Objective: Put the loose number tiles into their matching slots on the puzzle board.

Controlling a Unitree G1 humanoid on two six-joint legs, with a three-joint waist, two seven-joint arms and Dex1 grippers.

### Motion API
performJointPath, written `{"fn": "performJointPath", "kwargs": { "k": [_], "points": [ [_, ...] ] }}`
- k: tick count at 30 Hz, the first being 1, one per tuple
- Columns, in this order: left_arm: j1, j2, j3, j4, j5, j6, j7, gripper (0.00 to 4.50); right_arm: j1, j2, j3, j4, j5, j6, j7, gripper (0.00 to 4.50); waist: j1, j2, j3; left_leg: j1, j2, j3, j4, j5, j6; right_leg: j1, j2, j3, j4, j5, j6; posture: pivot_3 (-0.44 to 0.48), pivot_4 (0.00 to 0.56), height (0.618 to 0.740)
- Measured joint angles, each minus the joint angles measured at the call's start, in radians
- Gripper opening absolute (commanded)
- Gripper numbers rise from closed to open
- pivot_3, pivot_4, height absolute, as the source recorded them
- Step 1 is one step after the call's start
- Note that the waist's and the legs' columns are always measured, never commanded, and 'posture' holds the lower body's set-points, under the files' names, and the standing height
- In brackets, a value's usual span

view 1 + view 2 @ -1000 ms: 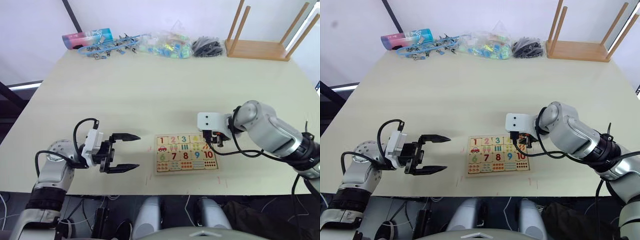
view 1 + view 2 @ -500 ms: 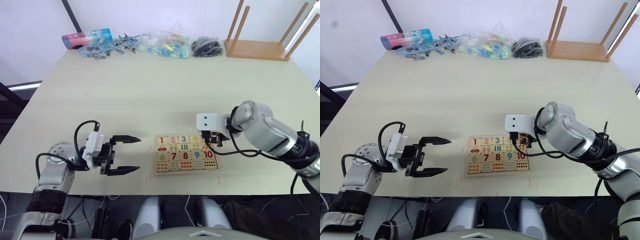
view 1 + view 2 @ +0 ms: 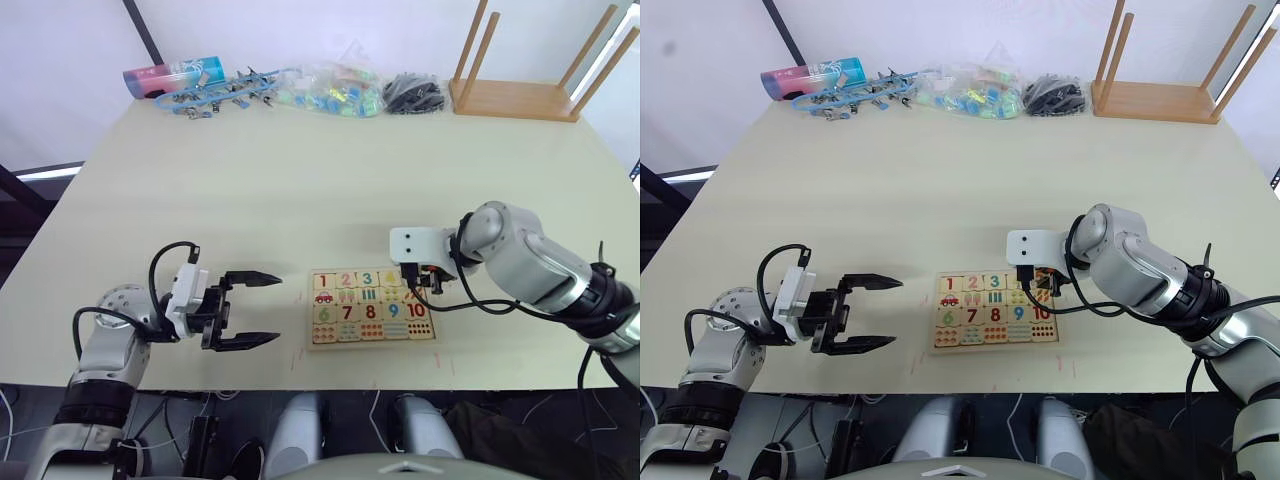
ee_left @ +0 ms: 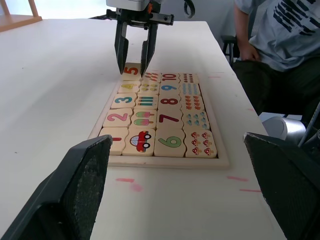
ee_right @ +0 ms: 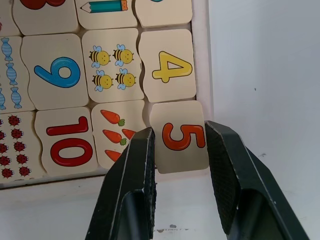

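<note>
- while the right gripper [image 5: 180, 150] stands over the far right corner of the puzzle board [image 3: 372, 342], the last step is in hand: seating the 5 tile [image 5: 181, 136] in its slot at the end of the top row.
- its fingers [image 5: 134, 165] flank the tile at a narrow spread; whether they press it or have just let go cannot be told. the tile looks a little askew, its outer edge riding over the rim.
- next move, as judged: nudge it square, press it flat, then lift clear.
- tiles 1 to 4 [image 4: 125, 99] lie seated in a row; pale wood, coloured digits.
- the left gripper [image 3: 252, 309] hangs wide open and empty, near the board's left side.
</note>
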Motion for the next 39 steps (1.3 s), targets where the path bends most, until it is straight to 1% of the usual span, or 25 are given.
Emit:
{"fn": "performJointPath", "kwargs": {
  "k": [19, 39],
  "points": [
    [-0.001, 0.000, -0.001, 0.026, 0.000, -0.020, 0.000, 4.50, 0.000, 0.000, 0.000, 0.012, -0.004, -0.038, 0.019, 0.90, 0.000, 0.000, 0.000, 0.000, 0.000, 0.000, 0.000, 0.000, 0.000, 0.000, 0.000, 0.000, 0.000, 0.000, 0.000, 0.000, 0.150, 0.737],
    [-0.002, 0.000, -0.003, 0.040, 0.000, -0.037, 0.000, 4.50, 0.000, 0.000, -0.002, 0.019, -0.002, -0.034, 0.049, 0.90, 0.000, 0.000, 0.000, 0.000, 0.000, 0.000, 0.000, 0.000, 0.000, 0.000, 0.000, 0.000, 0.000, 0.000, 0.000, 0.000, 0.150, 0.737]
  ]
}}
